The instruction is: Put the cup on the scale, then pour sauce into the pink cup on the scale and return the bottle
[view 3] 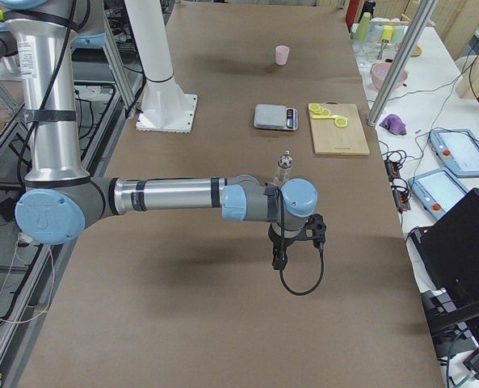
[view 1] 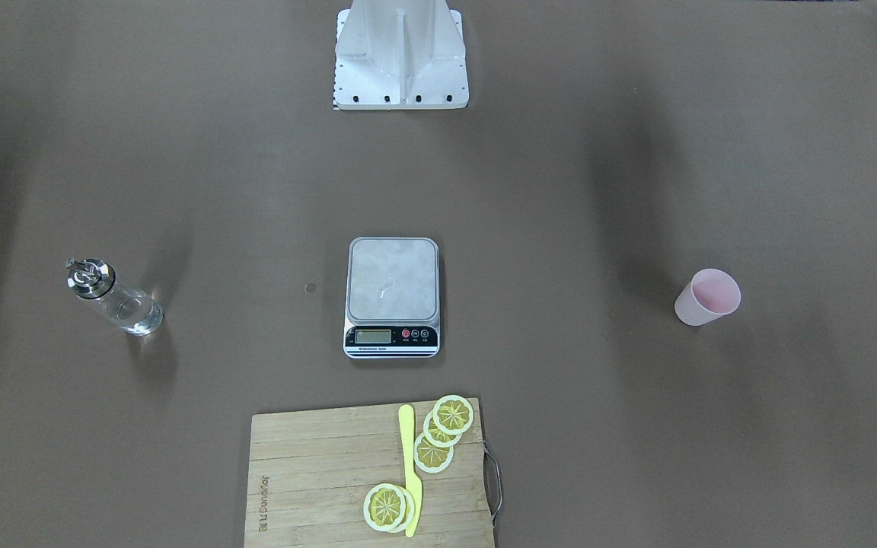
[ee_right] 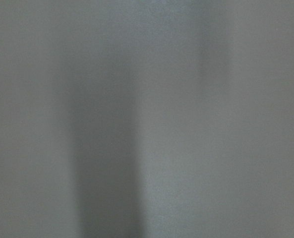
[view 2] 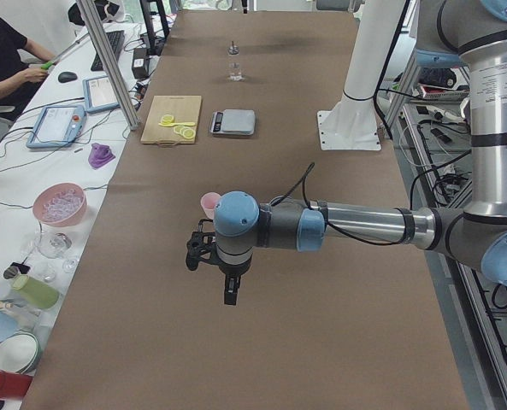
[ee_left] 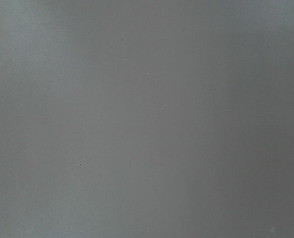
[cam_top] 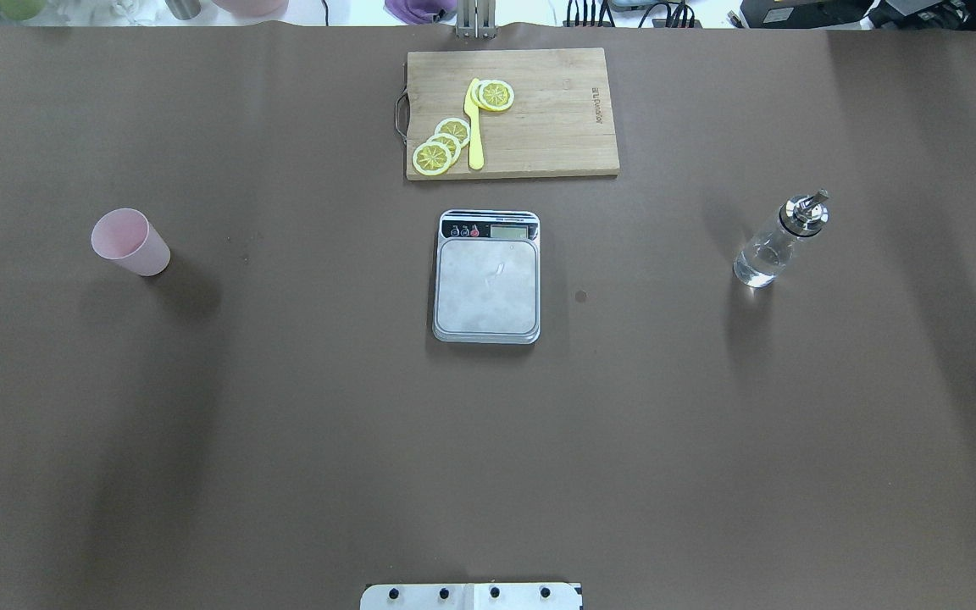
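**First step pending: cup off the scale**

Overhead, the cup (cam_top: 130, 242) stands at nine o'clock from the scale (cam_top: 486, 288), the bottle (cam_top: 772, 246) at three, all well apart on the worktop (cam_top: 285, 440). Next, I judge, my left gripper (view 2: 229, 292) must reach the cup. How wide it or my right gripper (view 3: 278, 257) stands, I cannot tell. Scale lettering: unreadable.

Scale (cam_top: 486, 275) stands at the middle of the worktop (cam_top: 285, 424), display end toward the operators' edge. Cup (cam_top: 130, 242) stands well apart from it toward the robot's left end. Bottle (cam_top: 776, 241) stands about as far off toward the right end, with sauce (cam_top: 755, 267) in it. Cutting board (cam_top: 556, 127) lies at the operators' edge, just beyond the scale and apart from it. On the board lie a knife (cam_top: 474, 135) and lemon slices (cam_top: 433, 158), slices on either side of the knife. Robot's base (cam_top: 471, 596) sits mid-way along the opposite edge.
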